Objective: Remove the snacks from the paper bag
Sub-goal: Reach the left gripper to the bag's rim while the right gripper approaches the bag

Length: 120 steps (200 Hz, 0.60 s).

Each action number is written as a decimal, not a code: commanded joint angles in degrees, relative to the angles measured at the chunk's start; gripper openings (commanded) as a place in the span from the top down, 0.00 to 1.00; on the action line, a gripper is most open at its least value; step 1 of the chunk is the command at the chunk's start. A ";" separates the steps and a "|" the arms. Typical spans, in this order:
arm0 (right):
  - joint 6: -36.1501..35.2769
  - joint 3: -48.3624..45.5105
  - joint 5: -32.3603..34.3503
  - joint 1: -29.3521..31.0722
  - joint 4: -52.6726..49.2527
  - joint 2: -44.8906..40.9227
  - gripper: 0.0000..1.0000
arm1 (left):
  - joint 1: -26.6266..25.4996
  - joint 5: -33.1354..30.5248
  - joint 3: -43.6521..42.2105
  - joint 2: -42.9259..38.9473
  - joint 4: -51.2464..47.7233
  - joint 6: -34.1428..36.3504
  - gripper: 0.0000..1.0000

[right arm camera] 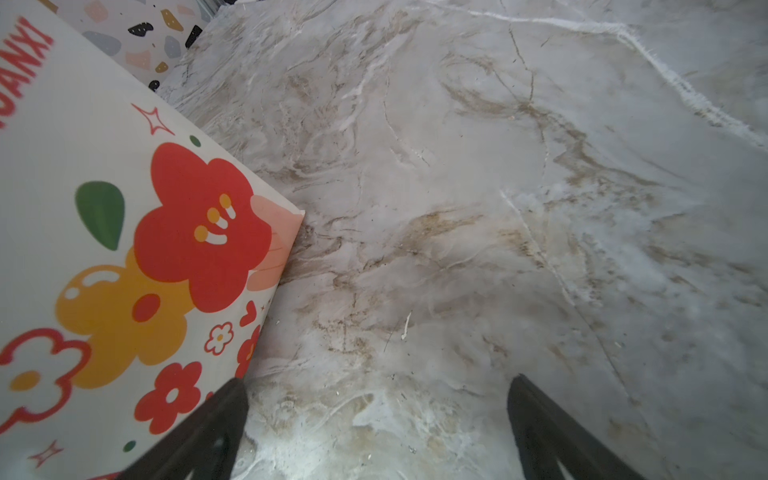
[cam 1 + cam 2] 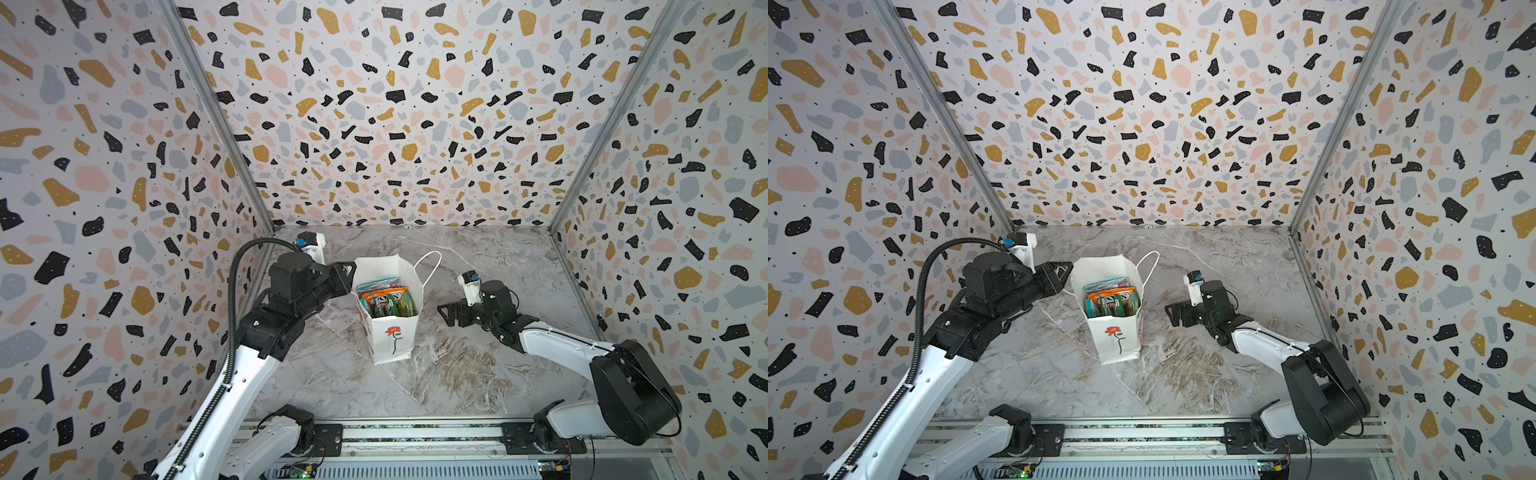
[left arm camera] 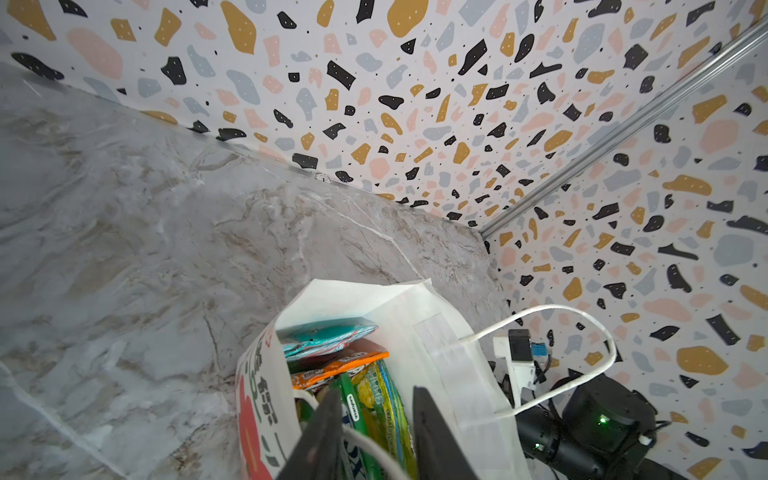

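Observation:
The white paper bag (image 2: 392, 336) (image 2: 1119, 336) stands upright mid-table, red flower on its front. Several snacks (image 2: 384, 301) (image 2: 1111, 299) stand inside it: teal, orange and green-yellow packets (image 3: 332, 365). My left gripper (image 2: 348, 269) (image 2: 1065, 270) is at the bag's left rim. In the left wrist view it (image 3: 374, 395) has narrowed jaws over the bag mouth. A white cord handle (image 3: 365, 440) runs between them; whether they pinch it is unclear. My right gripper (image 2: 444, 316) (image 2: 1170, 316) (image 1: 380, 380) is open and empty, low beside the bag's right side (image 1: 104, 208).
The bag's other cord handle (image 2: 432, 266) (image 3: 582, 316) loops out toward the right arm. Terrazzo-patterned walls (image 2: 124, 187) close in the marble table (image 2: 457, 374) on the left, back and right. A metal rail (image 2: 415, 436) carrying both arm bases runs along the front edge.

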 commanded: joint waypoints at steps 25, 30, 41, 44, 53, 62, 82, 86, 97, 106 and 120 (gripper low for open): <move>0.06 -0.18 -1.73 2.35 0.34 1.52 0.01 | -0.24 -0.43 0.85 1.22 3.58 2.17 1.00; 0.15 -0.21 -1.77 2.69 0.57 1.68 0.01 | -0.25 -0.10 1.04 1.52 3.79 2.31 1.00; 0.37 -0.22 -2.64 3.39 0.98 2.26 0.01 | -0.21 0.36 1.51 2.35 4.29 2.69 1.00; 0.46 -0.26 -2.84 3.63 1.15 2.39 0.01 | -0.28 0.53 1.70 2.61 4.45 2.91 1.00; 0.81 -0.28 -3.21 4.31 1.65 2.93 0.01 | -0.21 0.80 2.64 3.56 4.61 3.87 1.00; 1.08 -0.36 -3.96 4.94 2.49 3.46 0.01 | -0.27 0.91 4.04 4.78 4.42 5.10 1.00; 1.80 -0.53 -5.43 6.87 4.69 4.77 0.01 | -0.26 1.55 6.94 7.91 5.07 8.24 1.00; 2.00 -0.54 -5.54 7.18 5.16 5.01 0.01 | -0.22 1.51 7.60 8.60 5.14 8.78 1.00; 2.56 -0.62 -6.22 8.16 6.92 5.85 0.01 | -0.19 1.76 9.43 10.60 5.26 10.89 1.00; 3.02 -0.47 -6.64 8.80 8.22 6.67 0.01 | -0.26 2.91 10.47 12.03 6.20 12.46 1.00; 3.57 0.01 -7.14 9.88 10.08 7.92 0.01 | -0.23 5.68 11.68 14.06 9.15 14.24 1.00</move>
